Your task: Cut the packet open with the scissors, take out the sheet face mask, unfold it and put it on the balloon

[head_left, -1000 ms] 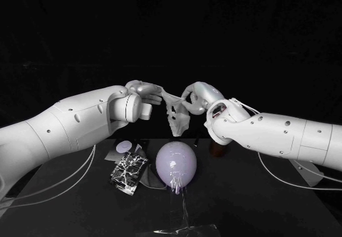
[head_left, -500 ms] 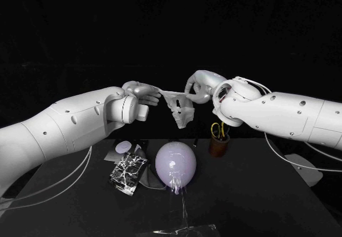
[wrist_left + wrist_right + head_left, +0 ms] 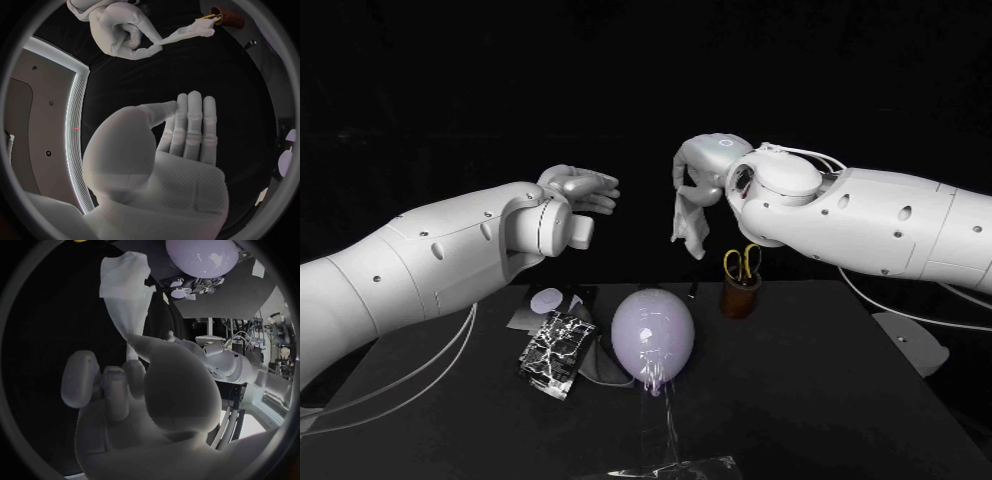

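Observation:
The white sheet mask (image 3: 689, 218) hangs limp and folded from my right hand (image 3: 705, 168), which pinches its upper end high above the table. The right wrist view shows the same mask (image 3: 124, 280) dangling from that hand (image 3: 134, 385). My left hand (image 3: 583, 190) is raised to the left of it, apart from the mask, fingers (image 3: 190, 125) straight and holding nothing. The pale lilac balloon (image 3: 655, 330) lies on the black table below both hands. Left of the balloon lies the cut silver-and-black packet (image 3: 560, 345). The yellow-handled scissors (image 3: 744, 262) stand in a brown cup (image 3: 741, 296).
A small white round piece (image 3: 553, 296) lies behind the packet. A strip of clear film (image 3: 678, 464) lies near the table's front edge (image 3: 488, 474). White cables (image 3: 459, 350) hang under both arms.
My left hand has let go of the mask. My right hand has lifted and pulled away to the right with it, so the mask now hangs from that hand alone.

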Controlling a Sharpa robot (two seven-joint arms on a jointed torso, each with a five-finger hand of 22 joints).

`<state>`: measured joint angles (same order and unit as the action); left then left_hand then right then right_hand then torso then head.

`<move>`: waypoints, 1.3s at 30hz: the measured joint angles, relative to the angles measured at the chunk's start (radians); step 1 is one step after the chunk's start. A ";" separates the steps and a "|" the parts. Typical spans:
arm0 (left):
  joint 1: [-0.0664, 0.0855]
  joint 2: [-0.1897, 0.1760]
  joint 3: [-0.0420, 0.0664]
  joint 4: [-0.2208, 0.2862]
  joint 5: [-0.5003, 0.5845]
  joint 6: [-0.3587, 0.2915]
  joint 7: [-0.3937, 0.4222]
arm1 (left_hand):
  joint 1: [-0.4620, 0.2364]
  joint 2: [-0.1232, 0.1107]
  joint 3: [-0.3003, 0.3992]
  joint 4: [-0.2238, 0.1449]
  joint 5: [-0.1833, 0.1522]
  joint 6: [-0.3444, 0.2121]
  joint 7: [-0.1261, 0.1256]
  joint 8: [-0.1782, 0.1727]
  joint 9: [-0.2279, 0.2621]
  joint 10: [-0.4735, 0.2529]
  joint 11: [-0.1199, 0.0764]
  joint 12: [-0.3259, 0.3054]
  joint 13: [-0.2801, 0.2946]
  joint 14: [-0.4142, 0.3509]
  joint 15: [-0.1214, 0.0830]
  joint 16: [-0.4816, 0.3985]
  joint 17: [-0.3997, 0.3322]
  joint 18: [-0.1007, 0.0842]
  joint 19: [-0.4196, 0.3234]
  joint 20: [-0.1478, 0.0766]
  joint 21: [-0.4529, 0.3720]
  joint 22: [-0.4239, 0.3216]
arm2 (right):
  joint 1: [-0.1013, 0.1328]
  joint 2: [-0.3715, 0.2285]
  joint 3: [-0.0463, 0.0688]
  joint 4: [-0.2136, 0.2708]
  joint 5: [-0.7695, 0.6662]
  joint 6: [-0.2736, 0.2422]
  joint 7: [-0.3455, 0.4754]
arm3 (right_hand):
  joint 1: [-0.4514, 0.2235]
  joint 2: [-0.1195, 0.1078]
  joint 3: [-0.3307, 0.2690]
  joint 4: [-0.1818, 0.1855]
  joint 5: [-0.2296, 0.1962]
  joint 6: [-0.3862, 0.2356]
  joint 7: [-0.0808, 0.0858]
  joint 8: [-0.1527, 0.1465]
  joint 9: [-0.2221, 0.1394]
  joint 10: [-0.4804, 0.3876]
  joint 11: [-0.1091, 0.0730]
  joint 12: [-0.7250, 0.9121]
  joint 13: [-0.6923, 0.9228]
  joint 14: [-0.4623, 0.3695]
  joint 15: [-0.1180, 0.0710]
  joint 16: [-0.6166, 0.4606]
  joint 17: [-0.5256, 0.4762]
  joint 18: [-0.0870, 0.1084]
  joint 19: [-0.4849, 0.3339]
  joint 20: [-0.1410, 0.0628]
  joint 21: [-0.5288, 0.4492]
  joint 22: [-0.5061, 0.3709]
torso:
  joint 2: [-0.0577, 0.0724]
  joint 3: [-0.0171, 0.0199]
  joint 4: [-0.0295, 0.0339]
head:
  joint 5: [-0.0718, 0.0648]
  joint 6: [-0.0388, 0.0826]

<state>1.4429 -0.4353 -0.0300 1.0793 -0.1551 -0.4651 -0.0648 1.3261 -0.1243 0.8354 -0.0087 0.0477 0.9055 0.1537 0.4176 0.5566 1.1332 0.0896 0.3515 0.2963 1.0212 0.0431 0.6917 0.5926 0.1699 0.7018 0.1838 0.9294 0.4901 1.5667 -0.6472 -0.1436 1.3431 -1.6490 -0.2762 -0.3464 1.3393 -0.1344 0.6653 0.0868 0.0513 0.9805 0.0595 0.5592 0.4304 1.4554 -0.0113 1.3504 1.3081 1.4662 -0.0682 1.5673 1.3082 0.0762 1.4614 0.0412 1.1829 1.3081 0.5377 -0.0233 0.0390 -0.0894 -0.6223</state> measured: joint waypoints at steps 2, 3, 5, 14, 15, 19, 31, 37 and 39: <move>-0.001 -0.003 0.004 0.012 0.000 0.002 0.011 | 0.000 0.000 0.004 -0.003 0.000 0.000 0.000 0.000 0.000 0.000 0.000 0.000 0.000 -0.001 -0.001 0.000 -0.001 0.000 -0.002 -0.002 0.003 0.001 | 0.001 0.005 0.000 0.000 -0.043 0.003 -0.008 | 0.000 0.000 0.000 0.000 0.000 0.000 0.000 0.000 0.000 0.001 0.000 0.000 0.000 0.000 0.000 0.000 0.000 0.000 0.000 0.000 0.000 0.000 | 0.000 0.0004 -0.0002 | 0.001 0.000; -0.001 -0.004 0.007 0.020 0.000 0.003 0.018 | 0.000 0.000 0.005 -0.002 0.000 0.000 0.000 0.000 0.000 0.000 0.000 0.000 0.000 -0.001 -0.001 0.000 -0.001 0.000 -0.002 -0.002 0.006 0.003 | 0.001 0.008 0.000 0.000 -0.068 0.004 -0.012 | 0.000 0.000 0.000 0.000 -0.001 0.000 0.000 0.000 0.000 0.001 0.001 0.000 0.000 0.000 0.000 0.000 0.000 0.000 0.000 0.000 0.000 0.000 | 0.000 0.0004 -0.0002 | 0.001 -0.001; 0.000 -0.008 0.011 0.030 0.000 0.004 0.029 | -0.001 -0.001 0.007 -0.001 0.000 0.001 0.001 0.000 0.000 0.000 0.000 0.000 0.000 -0.001 -0.001 0.000 -0.001 0.000 -0.002 -0.002 0.007 0.004 | 0.001 0.012 0.000 0.000 -0.104 0.005 -0.018 | 0.000 0.000 0.000 0.000 -0.002 0.000 0.000 0.000 0.000 0.001 0.001 0.000 0.000 0.000 0.000 0.000 0.000 0.000 0.000 0.000 0.000 0.000 | 0.000 0.0004 -0.0001 | 0.001 -0.003; 0.010 -0.020 0.033 0.054 -0.014 0.012 0.073 | -0.004 -0.004 0.009 -0.004 0.000 0.004 0.004 -0.004 0.000 0.000 0.000 -0.004 -0.001 -0.003 0.000 0.004 -0.002 -0.001 -0.009 -0.001 0.011 0.006 | -0.001 0.024 -0.006 -0.005 -0.185 0.003 -0.031 | -0.005 -0.005 0.004 -0.004 -0.002 0.008 -0.004 0.001 0.000 0.004 -0.003 0.007 -0.001 0.000 0.000 -0.001 0.000 0.000 0.000 0.000 0.014 0.000 | -0.004 0.0010 0.0020 | -0.003 0.000; 0.011 -0.018 0.029 0.051 -0.020 0.014 0.076 | -0.005 -0.005 0.009 -0.004 0.000 0.004 0.004 -0.004 0.000 0.000 0.000 -0.004 -0.001 -0.003 0.000 0.004 -0.002 -0.001 -0.009 -0.001 0.011 0.007 | -0.002 0.024 -0.006 -0.005 -0.186 0.002 -0.032 | -0.005 -0.005 0.004 -0.004 -0.003 0.008 -0.004 0.001 0.000 0.004 -0.003 0.007 -0.001 0.000 0.000 -0.001 0.000 0.000 0.000 0.000 0.014 -0.001 | -0.005 0.0010 0.0025 | -0.003 0.000; 0.010 -0.013 0.007 0.038 -0.064 0.027 0.095 | -0.010 -0.010 -0.019 0.019 0.000 0.004 0.004 -0.016 0.014 -0.005 0.004 -0.013 -0.006 -0.011 0.004 0.008 -0.005 -0.001 -0.029 0.011 0.005 0.005 | -0.003 0.024 -0.007 -0.003 -0.184 -0.008 -0.034 | -0.007 -0.007 0.004 -0.004 -0.003 0.008 -0.004 0.001 0.000 0.004 -0.003 0.010 -0.001 0.000 0.000 -0.003 -0.001 0.000 0.000 0.000 0.019 -0.001 | -0.006 0.0010 0.0038 | -0.006 0.003; -0.037 -0.018 -0.028 0.015 -0.253 0.098 0.228 | -0.038 -0.131 -0.243 0.122 0.003 -0.094 0.039 -0.221 0.136 -0.134 0.076 -0.165 -0.114 -0.255 0.099 -0.222 -0.135 -0.037 -0.189 0.107 -0.392 -0.246 | -0.004 0.005 -0.007 0.031 -0.086 -0.103 -0.039 | -0.008 -0.008 0.007 -0.007 -0.004 0.010 -0.002 0.002 0.000 0.004 -0.003 0.011 0.000 0.000 0.000 0.000 -0.001 0.000 -0.001 0.000 0.019 0.000 | -0.005 -0.0002 0.0050 | -0.017 0.006; -0.082 -0.003 -0.035 0.011 -0.329 0.146 0.296 | -0.023 -0.142 -0.344 0.143 0.003 -0.106 0.027 -0.263 0.081 -0.175 0.097 -0.228 -0.160 -0.311 0.129 -0.335 -0.200 -0.089 -0.289 0.109 -0.565 -0.344 | -0.004 -0.004 -0.007 0.052 0.004 -0.146 -0.040 | -0.014 -0.008 0.011 -0.011 -0.006 0.010 -0.001 0.002 0.000 0.004 -0.003 0.011 0.000 0.000 0.000 0.000 0.000 0.000 -0.001 0.000 0.015 0.000 | -0.005 -0.0008 0.0038 | -0.014 0.007; -0.094 0.002 -0.036 0.009 -0.344 0.156 0.316 | 0.000 -0.135 -0.415 0.157 0.003 -0.124 0.023 -0.279 0.059 -0.187 0.100 -0.251 -0.179 -0.317 0.132 -0.377 -0.227 -0.094 -0.312 0.116 -0.620 -0.376 | -0.006 -0.003 -0.007 0.061 0.030 -0.156 -0.040 | -0.014 -0.008 0.011 -0.011 -0.006 0.010 -0.001 0.002 0.000 0.004 -0.003 0.011 0.000 0.000 0.000 -0.001 0.000 0.000 -0.001 0.000 0.015 0.000 | -0.005 -0.0006 0.0035 | -0.013 0.007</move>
<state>1.3487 -0.4334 -0.0664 1.0887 -0.4992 -0.3094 0.2509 1.3262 -0.2590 0.4204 0.1480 0.0503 0.7817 0.1767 0.1385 0.6157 0.9466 0.1895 0.1007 0.1171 0.7038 0.1754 0.3147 0.3658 0.0758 0.3894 0.3000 0.3094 0.1144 1.5611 -0.6506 -0.1506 1.4044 -1.6190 -0.4318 -0.3866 1.3255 -0.1420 0.6760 0.0754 0.0457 0.9908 0.0585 0.5610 0.4304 1.4592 -0.0143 1.3611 1.3080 1.4661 -0.0679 1.5667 1.3082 0.0761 1.4604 0.0416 1.1975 1.3081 0.5328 -0.0239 0.0426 -0.1022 -0.6150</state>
